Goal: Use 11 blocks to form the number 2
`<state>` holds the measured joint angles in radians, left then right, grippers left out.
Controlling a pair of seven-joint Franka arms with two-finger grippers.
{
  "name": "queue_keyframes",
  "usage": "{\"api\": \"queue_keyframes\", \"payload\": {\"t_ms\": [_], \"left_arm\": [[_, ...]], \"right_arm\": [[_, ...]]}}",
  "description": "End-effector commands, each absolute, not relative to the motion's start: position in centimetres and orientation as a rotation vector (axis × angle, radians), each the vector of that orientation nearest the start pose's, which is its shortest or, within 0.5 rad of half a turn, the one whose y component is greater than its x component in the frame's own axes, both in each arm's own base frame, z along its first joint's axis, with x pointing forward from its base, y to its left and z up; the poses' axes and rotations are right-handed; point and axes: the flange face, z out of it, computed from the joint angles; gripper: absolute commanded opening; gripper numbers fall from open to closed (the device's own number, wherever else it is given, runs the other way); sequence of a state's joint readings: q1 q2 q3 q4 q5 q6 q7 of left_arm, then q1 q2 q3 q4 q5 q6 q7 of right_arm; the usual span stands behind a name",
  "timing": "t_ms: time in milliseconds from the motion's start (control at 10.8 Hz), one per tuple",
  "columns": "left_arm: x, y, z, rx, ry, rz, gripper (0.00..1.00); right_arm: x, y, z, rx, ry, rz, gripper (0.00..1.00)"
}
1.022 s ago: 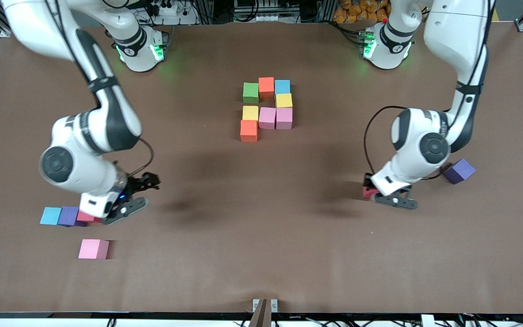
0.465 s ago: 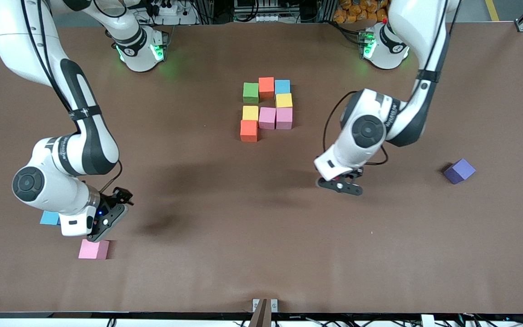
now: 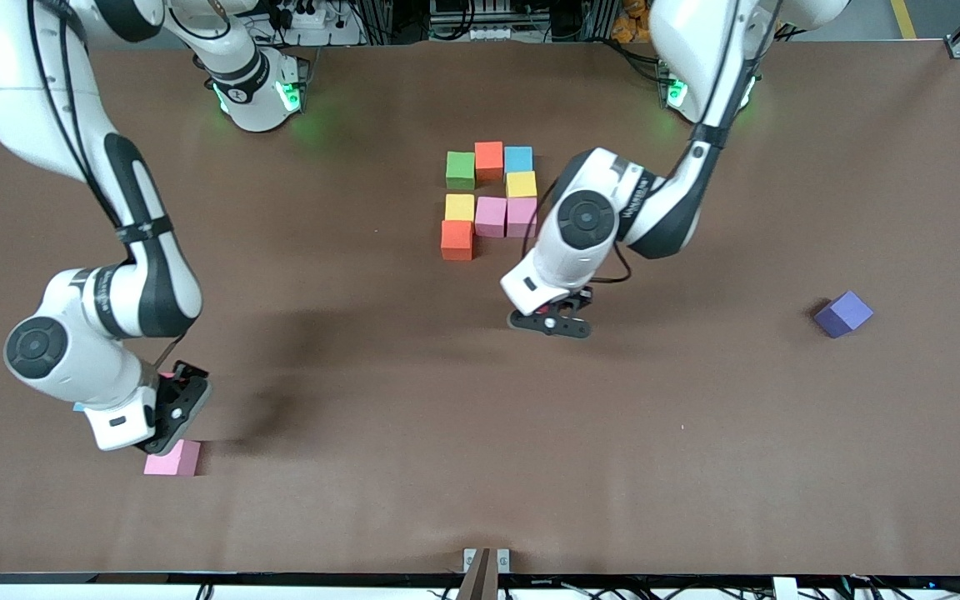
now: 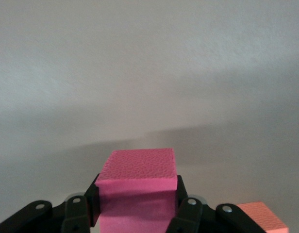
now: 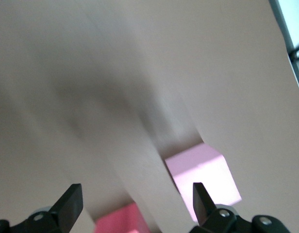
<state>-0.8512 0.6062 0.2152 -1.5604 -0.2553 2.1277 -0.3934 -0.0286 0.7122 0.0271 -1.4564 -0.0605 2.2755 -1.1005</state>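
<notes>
Several blocks form a partial number 2 [image 3: 488,196] mid-table: green [image 3: 460,169], orange [image 3: 488,160], blue [image 3: 518,158], two yellow, two pink, and an orange one [image 3: 457,240] nearest the camera. My left gripper [image 3: 551,321] [image 4: 137,194] hangs over bare table beside that figure, shut on a red block [image 4: 137,170]. The arm hides that block in the front view. My right gripper [image 3: 176,408] [image 5: 135,194] is open over a loose pink block [image 3: 172,458] [image 5: 203,177], with nothing between its fingers.
A purple block [image 3: 842,314] lies alone toward the left arm's end. The right arm covers a row of loose blocks; only a blue sliver [image 3: 78,407] shows, and a reddish block [image 5: 118,218] appears below the right gripper. An orange block corner [image 4: 263,218] shows beside the left gripper.
The left gripper has carried the red block from near the purple block toward the partial figure. The right arm has swung from the row of loose blocks to the pink block.
</notes>
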Motion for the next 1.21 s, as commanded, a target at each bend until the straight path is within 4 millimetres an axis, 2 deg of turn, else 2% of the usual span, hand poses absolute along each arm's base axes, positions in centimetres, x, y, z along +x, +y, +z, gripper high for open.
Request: {"api": "queue_keyframes", "payload": {"t_ms": [0, 93, 186, 372, 558, 743, 836, 1022, 1115], "left_arm": [[54.5, -47.2, 29.4, -3.167, 0.153, 0.127, 0.0], [54.0, -47.8, 29.1, -3.169, 0.149, 0.132, 0.0], [54.0, -48.1, 28.7, -3.169, 0.117, 0.13, 0.0], [53.6, -50.0, 27.2, -3.18, 0.087, 0.122, 0.0], [53.0, -51.1, 26.4, -3.188, 0.059, 0.123, 0.01], [51.6, -52.5, 25.3, -3.178, 0.055, 0.139, 0.04], [50.9, -53.3, 25.0, -3.175, 0.032, 0.138, 0.1], [50.0, -54.5, 23.4, -3.159, -0.015, 0.133, 0.11], [49.5, -55.2, 23.2, -3.156, -0.019, 0.125, 0.11]], "right_arm": [[74.0, -3.2, 26.6, -2.724, -1.7, -0.121, 1.0], [73.5, -5.5, 25.8, -2.742, -1.609, -0.104, 1.0], [72.8, -6.4, 25.2, -2.723, -1.494, -0.07, 1.0], [71.4, -9.2, 24.4, -2.73, -1.32, 0.036, 1.0], [69.7, -9.9, 23.0, -2.662, -1.271, 0.174, 1.0], [69.6, -10.2, 22.6, -2.586, -1.406, 0.16, 1.0], [69.5, -10.1, 21.8, -2.531, -1.48, 0.158, 1.0], [70.4, -9.5, 21.9, -2.442, -1.69, 0.063, 1.0], [70.9, -9.1, 21.9, -2.399, -1.793, 0.023, 1.0]]}}
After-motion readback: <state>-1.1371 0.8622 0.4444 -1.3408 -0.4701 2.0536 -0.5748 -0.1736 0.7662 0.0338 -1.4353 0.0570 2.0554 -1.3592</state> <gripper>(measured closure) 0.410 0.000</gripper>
